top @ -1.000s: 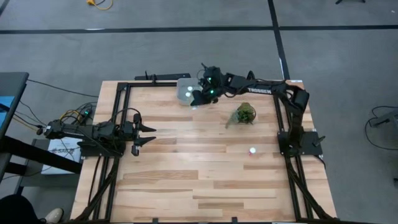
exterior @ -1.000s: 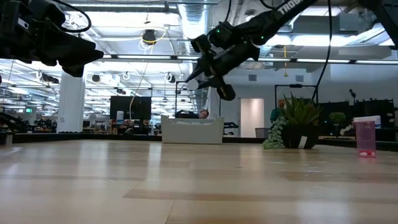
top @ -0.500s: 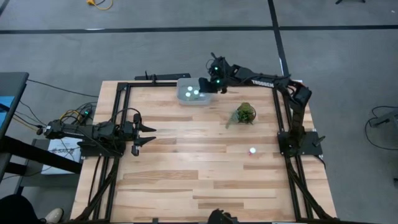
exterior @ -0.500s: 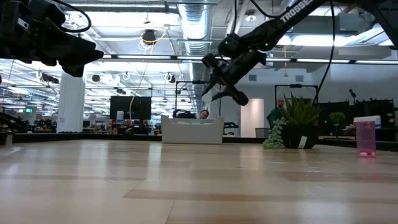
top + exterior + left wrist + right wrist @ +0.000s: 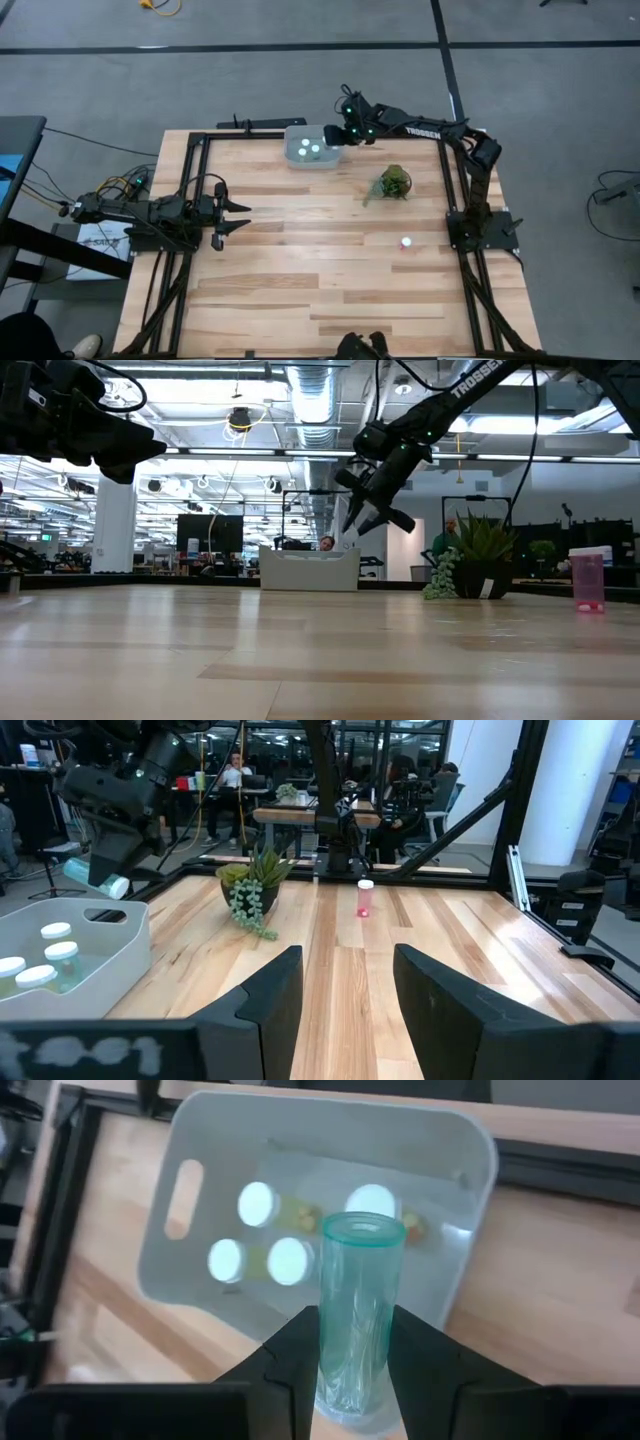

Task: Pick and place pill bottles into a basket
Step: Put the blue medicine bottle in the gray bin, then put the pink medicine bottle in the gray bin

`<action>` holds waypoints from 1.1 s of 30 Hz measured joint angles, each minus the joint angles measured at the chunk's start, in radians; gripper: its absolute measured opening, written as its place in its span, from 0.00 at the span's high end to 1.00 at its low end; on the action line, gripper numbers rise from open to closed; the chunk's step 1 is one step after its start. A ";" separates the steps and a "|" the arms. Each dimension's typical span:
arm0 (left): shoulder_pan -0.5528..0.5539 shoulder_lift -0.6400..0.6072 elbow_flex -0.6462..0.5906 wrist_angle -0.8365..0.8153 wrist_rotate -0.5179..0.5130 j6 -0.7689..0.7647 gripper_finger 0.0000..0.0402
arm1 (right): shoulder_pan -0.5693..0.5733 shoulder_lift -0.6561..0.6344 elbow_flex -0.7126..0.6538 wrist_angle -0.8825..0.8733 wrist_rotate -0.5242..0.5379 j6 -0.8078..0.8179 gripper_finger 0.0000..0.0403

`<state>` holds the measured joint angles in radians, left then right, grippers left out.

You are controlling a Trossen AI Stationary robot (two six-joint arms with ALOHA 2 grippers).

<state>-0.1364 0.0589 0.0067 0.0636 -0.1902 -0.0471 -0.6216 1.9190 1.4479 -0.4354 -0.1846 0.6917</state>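
My right gripper [image 5: 343, 133] is shut on a clear teal pill bottle [image 5: 358, 1320] just above the right rim of the pale basket [image 5: 311, 149], at the table's far edge. The basket [image 5: 330, 1170] holds several white-capped bottles [image 5: 290, 1260], standing on its floor. A reddish bottle [image 5: 406, 242] stands upright on the table near the right arm's base; it also shows in the low view [image 5: 587, 580]. My left gripper [image 5: 238, 215] is open and empty at the table's left side. My right gripper pinches the teal bottle's two sides [image 5: 330, 1365] between its two fingers [image 5: 290, 1365]. The bottle lies along the fingers and sticks out past their tips. Its round free end [image 5: 362, 1230] points over the basket. It is lifted clear of basket and table.
A small green potted plant [image 5: 393, 183] stands right of the basket, between it and the reddish bottle. A black metal frame [image 5: 200, 150] runs along the table's edges. Bare wood [image 5: 320, 270] fills the middle and near part.
My right gripper, still shut on the teal bottle, has gone from over the basket's middle toward the table's right and far edges, to the basket's right rim. It has sunk a little and tipped. The basket and the reddish bottle have kept still.
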 joint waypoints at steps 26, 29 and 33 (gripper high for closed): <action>0.000 0.000 0.000 0.000 0.000 0.000 0.64 | 0.013 0.000 0.000 0.031 0.034 -0.044 0.63; 0.000 0.000 0.000 0.000 0.000 0.000 0.64 | 0.013 0.000 0.000 0.031 0.031 -0.039 0.57; 0.000 0.000 0.000 0.000 0.000 0.000 0.64 | 0.013 0.000 0.000 0.031 0.030 -0.038 0.53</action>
<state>-0.1361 0.0589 0.0064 0.0637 -0.1902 -0.0475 -0.6083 1.9194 1.4479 -0.4048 -0.1547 0.6533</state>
